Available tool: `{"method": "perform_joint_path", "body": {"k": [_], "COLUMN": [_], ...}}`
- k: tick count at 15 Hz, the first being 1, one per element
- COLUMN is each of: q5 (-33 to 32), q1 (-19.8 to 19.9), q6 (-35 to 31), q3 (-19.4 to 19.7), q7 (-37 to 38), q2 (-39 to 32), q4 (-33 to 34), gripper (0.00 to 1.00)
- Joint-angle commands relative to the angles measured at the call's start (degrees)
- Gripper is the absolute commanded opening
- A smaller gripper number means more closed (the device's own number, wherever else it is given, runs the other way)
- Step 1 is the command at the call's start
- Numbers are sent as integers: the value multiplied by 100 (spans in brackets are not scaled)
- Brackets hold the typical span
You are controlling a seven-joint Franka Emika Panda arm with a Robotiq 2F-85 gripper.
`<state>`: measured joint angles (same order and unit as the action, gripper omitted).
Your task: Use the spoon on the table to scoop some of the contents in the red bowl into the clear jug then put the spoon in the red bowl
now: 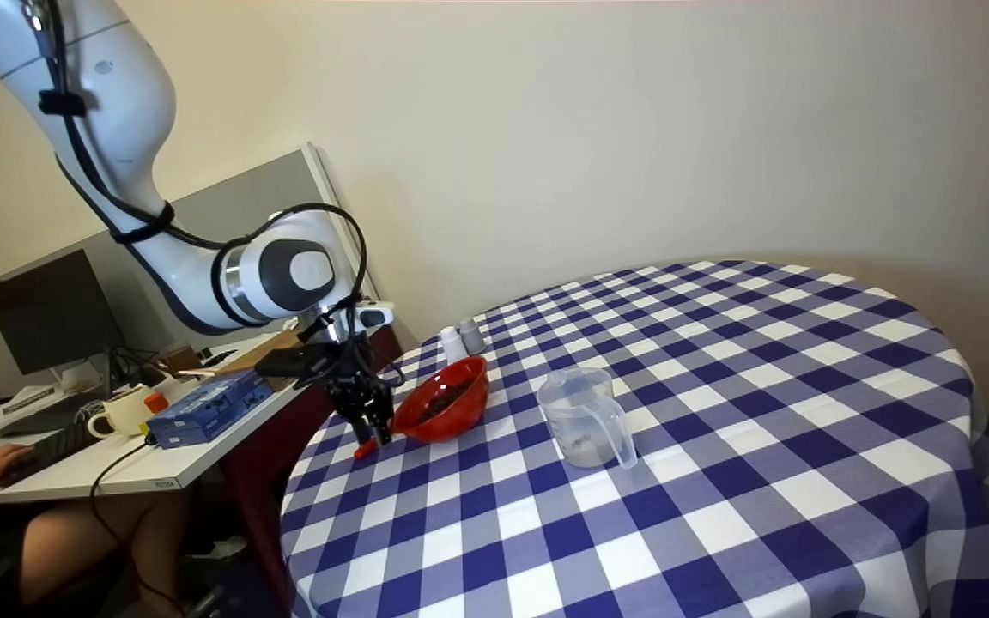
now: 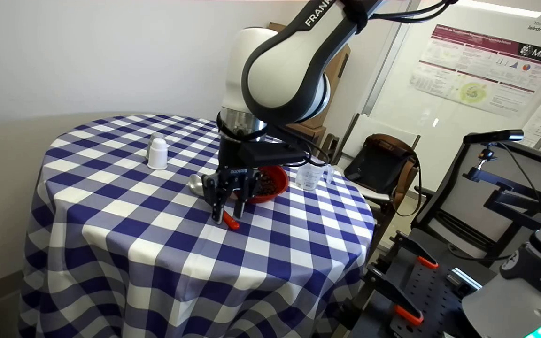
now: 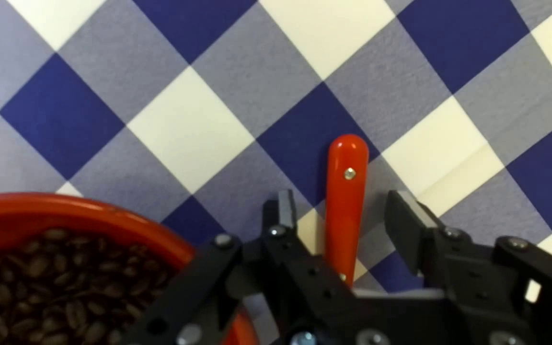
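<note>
Counter (image 1: 743, 412), draped in a blue-and-white checked cloth (image 1: 803, 481), spreads across the right of an exterior view. My white arm (image 1: 130, 94) reaches in from the upper left, and my tool (image 1: 373, 439) points down over the counter's left side. Of the spoon (image 1: 365, 449), only a red handle end shows at the tool's lower tip. Just right of the tool stands the red bowl (image 1: 460, 421), with dark contents (image 1: 447, 399); farther right, apart from it, the clear jug (image 1: 576, 421) stands upright. Two small shakers (image 1: 452, 345), one white and one grey, stand on the far side of the bowl.

In an exterior view, the spoon lies on the counter, its silvery scoop end (image 2: 195, 184) to the far left and its red handle (image 2: 231, 221) to the near right, between the tips of my tool. The red bowl (image 2: 280, 178) is partly hidden behind the tool, and the clear jug (image 2: 308, 176) stands to its right.

In the wrist view, the red handle (image 3: 345, 206), dotted with metal rivets (image 3: 350, 173), lies between my two fingers (image 3: 403, 230). The tool is spread wide, its fingers apart from the handle, cloth showing on both sides. At near left, the red bowl's rim (image 3: 113, 218) curves round dark brown beans (image 3: 65, 287).
</note>
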<state>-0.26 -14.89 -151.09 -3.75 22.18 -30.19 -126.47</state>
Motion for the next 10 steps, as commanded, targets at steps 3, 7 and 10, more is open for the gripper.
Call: {"method": "perform_joint_path", "body": {"k": [3, 7, 10], "q5": [175, 189, 209], "q1": [82, 118, 157], "q6": [58, 49, 52], "q3": [-86, -101, -135], "q7": [-244, -282, -370], "q2": [5, 35, 65], "q4": [45, 36, 15], "gripper": [9, 11, 10]}}
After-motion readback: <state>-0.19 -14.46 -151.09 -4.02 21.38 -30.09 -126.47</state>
